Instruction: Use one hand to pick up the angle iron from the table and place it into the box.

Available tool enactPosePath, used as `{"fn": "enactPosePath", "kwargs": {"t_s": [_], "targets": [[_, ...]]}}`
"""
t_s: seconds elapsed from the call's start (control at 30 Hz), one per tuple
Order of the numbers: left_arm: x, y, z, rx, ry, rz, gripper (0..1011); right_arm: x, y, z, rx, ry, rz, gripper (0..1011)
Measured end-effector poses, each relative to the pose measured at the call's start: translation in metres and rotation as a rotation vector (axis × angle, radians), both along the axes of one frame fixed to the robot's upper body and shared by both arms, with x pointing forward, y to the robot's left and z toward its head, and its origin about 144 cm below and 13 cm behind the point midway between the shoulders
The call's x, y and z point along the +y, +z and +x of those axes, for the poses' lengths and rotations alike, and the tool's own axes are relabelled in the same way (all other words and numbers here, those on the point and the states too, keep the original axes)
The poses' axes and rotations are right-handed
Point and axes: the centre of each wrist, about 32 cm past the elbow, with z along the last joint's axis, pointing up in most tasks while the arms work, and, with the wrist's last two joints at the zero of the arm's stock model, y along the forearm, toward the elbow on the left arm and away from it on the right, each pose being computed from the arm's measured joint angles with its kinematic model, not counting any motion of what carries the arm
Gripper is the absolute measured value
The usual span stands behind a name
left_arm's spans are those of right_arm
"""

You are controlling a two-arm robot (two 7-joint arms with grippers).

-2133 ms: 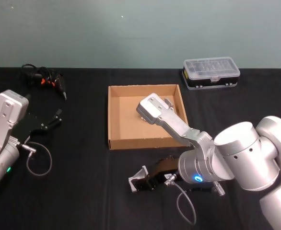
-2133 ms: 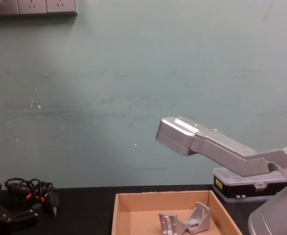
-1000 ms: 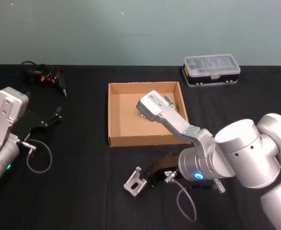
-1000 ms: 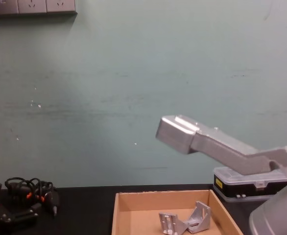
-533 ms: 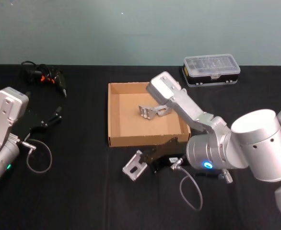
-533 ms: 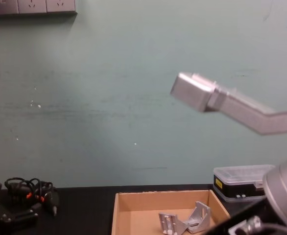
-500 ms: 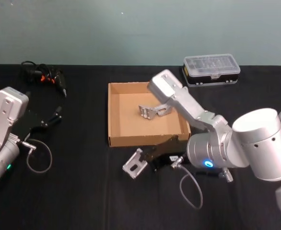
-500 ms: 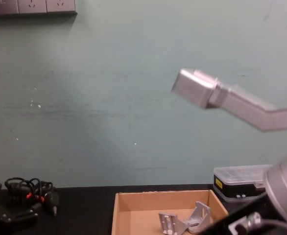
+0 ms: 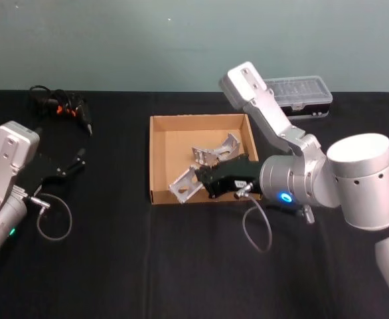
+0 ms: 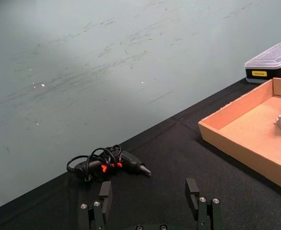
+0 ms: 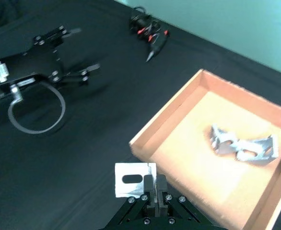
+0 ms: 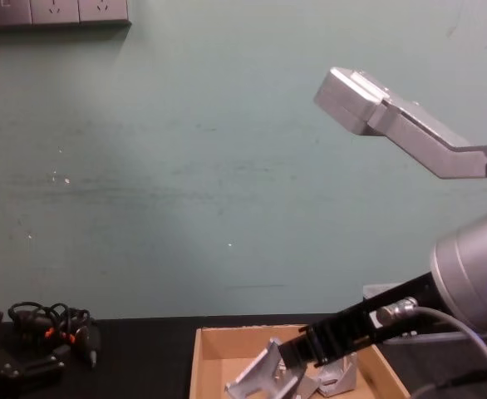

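Observation:
My right gripper [image 9: 201,179] is shut on a silver angle iron [image 9: 184,186] and holds it above the front wall of the tan cardboard box [image 9: 152,159]. The right wrist view has the held angle iron [image 11: 134,179] at the gripper [image 11: 150,186] tips, just outside the box's near corner [image 11: 165,123]. In the chest view the held piece [image 12: 258,376] hangs over the box [image 12: 199,359]. Two more angle irons lie inside the box. The left gripper [image 10: 150,195] is open and idle over the black table [image 9: 115,266] at the left.
A black cable bundle with red marks [image 9: 60,106] lies at the back left. A black case with a clear lid [image 9: 299,97] stands behind the box at the right, partly hidden by my right arm. A grey cable loop [image 9: 54,224] rests by the left arm.
The right gripper has lifted the angle iron off the table in front of the box and carried it back and up to the box's front wall. The left arm has stayed still.

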Motion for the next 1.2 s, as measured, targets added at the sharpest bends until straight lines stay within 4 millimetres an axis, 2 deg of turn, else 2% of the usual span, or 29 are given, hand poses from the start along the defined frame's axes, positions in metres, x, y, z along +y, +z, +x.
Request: {"fn": "enactPosePath", "kwargs": {"t_s": [0.53,1.2], "targets": [[0.000,0.000,0.000,0.000,0.000,0.000,1000,0.003,-0.026,0.044,-0.089,-0.026,-0.031,42],[0.000,0.000,0.000,0.000,0.000,0.000,1000,0.017,-0.051,0.064,-0.107,-0.018,-0.064,42]]}}
